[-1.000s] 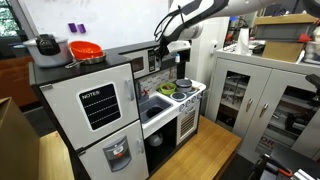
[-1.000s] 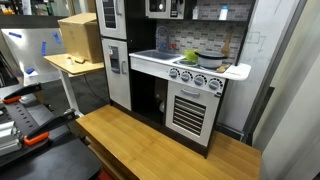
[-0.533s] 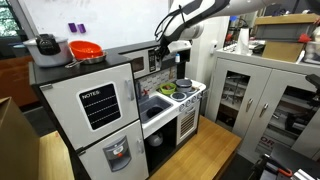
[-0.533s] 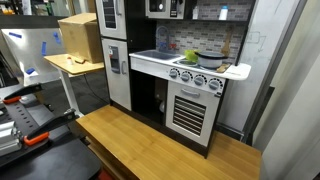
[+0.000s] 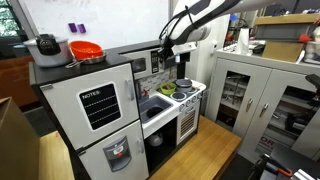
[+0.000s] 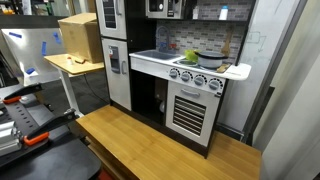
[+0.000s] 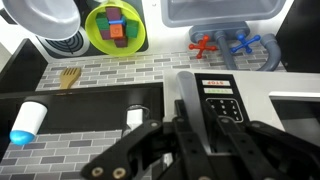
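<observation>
My gripper [image 7: 193, 135] is shut on the grey vertical handle [image 7: 187, 95] of the toy microwave [image 5: 141, 64], with one black finger on each side of the bar. Beside the handle is the microwave's keypad panel [image 7: 220, 98]. On the open shelf beside the microwave I see a white and blue cup [image 7: 28, 122] and a small shaker [image 7: 135, 118]. In an exterior view the gripper [image 5: 163, 53] sits at the microwave front, above the stove. Only the microwave [image 6: 166, 7] shows at the top edge of an exterior view; the arm is out of that frame.
Below the microwave are a green bowl of coloured blocks [image 7: 116, 27], a silver pot [image 7: 48, 18], the sink [image 7: 215, 12] and red and blue taps [image 7: 204, 43]. A red bowl [image 5: 85, 50] stands on the toy fridge [image 5: 95, 110]. A metal cabinet [image 5: 262, 95] is nearby.
The arm's upper links have shifted slightly. The gripper stays shut on the microwave handle and has moved a little.
</observation>
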`<state>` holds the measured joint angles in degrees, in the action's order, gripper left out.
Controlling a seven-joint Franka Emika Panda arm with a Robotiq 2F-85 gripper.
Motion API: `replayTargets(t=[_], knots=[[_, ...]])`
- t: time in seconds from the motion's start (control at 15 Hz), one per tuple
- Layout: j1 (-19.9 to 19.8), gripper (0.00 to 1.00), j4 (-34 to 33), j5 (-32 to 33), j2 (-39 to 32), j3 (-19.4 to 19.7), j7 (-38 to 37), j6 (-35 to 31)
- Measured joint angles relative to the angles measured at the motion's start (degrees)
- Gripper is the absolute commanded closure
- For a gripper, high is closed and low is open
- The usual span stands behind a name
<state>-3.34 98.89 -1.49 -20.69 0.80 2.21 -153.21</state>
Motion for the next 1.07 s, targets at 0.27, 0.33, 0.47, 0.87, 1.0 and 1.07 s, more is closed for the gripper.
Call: replayTargets(t=[0.27,0.33,0.47,0.87,1.0,1.07], knots=[[2.05,0.95,6.7,4.82,3.95,1.48,-5.2,-4.3],[3.03,0.92,8.2,7.1,4.8,2.33,-7.46,-5.29],[4.84,0.94,11.03,11.95,6.58,3.81,-12.61,-6.77],[8.45,0.41,17.3,25.1,11.39,5.68,-23.34,-6.75],[9.11,0.27,18.6,25.97,12.28,5.42,-23.36,-6.62],[9.41,0.18,19.09,25.98,12.63,5.32,-23.28,-6.6]])
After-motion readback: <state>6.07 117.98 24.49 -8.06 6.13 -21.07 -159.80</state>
